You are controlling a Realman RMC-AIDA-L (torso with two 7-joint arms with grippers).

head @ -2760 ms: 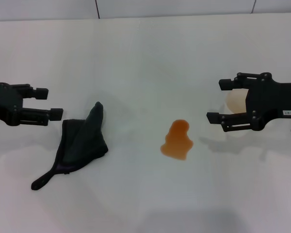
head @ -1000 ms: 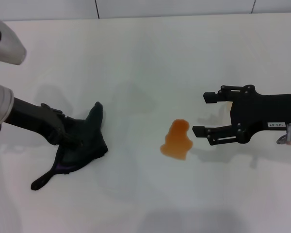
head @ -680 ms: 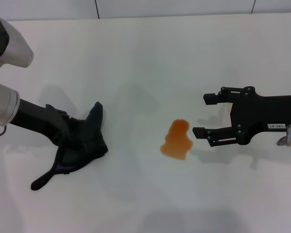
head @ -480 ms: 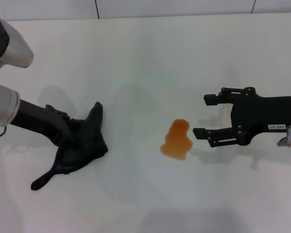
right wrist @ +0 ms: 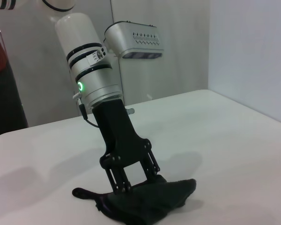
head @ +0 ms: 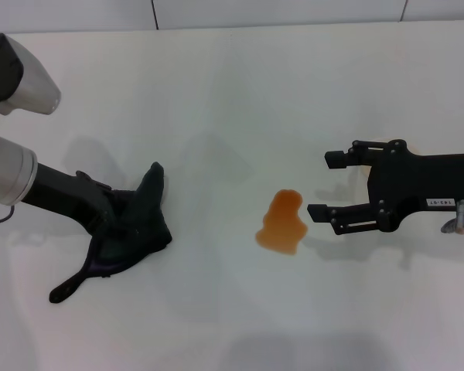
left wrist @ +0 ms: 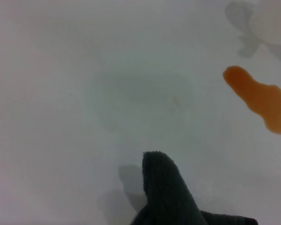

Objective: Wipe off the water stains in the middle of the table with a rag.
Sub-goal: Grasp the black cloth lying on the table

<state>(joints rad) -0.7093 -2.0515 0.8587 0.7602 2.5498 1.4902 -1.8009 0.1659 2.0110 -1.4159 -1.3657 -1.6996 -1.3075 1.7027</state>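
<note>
Across the scene: a wide plain white matte worktop (head: 240, 100) with thin dark seam lines at its far edge; in the right wrist view a pale wall stands behind it.
Stain: the small orange-amber translucent puddle (head: 282, 222) lies near the worktop's middle, long axis running near to far, narrow end farther from the robot; it also shows in the left wrist view (left wrist: 261, 98).
Rag: the soft black cloth (head: 131, 232) lies left of the puddle and well apart from it, pointed corner aimed away from the robot, thin tail trailing toward the near left.
Left pincer (right wrist: 136, 180): tilted down onto the rag, fingers touching the cloth; whether they are closed on it cannot be told, as black fingers merge with black cloth.
Right pincer (head: 327, 184): hovering just right of the puddle, fingers spread wide, holding nothing.
Cut off: the rag's lower part leaves the left wrist view (left wrist: 173, 192).
</note>
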